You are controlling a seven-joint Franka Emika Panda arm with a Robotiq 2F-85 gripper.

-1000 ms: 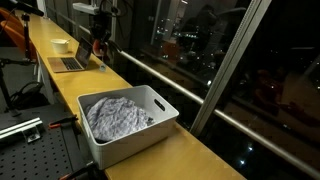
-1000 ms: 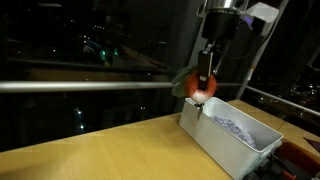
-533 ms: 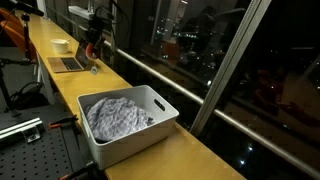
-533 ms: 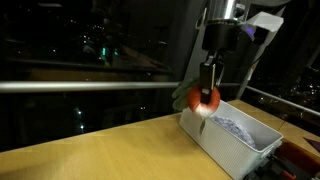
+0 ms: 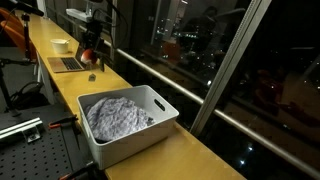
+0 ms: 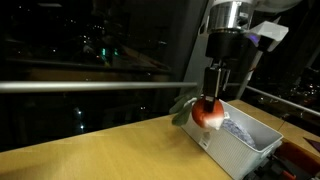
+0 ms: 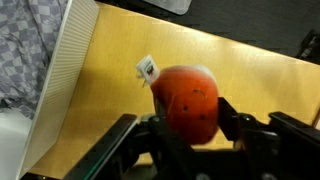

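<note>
Orange-red plush toy (image 7: 188, 95) between gripper (image 7: 194, 114) fingers (image 7: 234, 122), partly spread, touching both sides; whether gripped, cannot tell

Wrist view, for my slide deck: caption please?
Gripper straddling a red toy over the wooden table, white bin alongside.

Round orange-red toy (image 7: 190, 103); white-tagged; aloft

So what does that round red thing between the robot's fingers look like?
The round orange-red ball looks soft and matte, like a stuffed toy fruit. A small white tag sticks out of one side, and an exterior view shows a greenish leafy bit beside it. It sits between the dark fingers of the hand, above the yellow wooden table and close to the white plastic bin. How tightly the fingers press it can't be seen.
</note>
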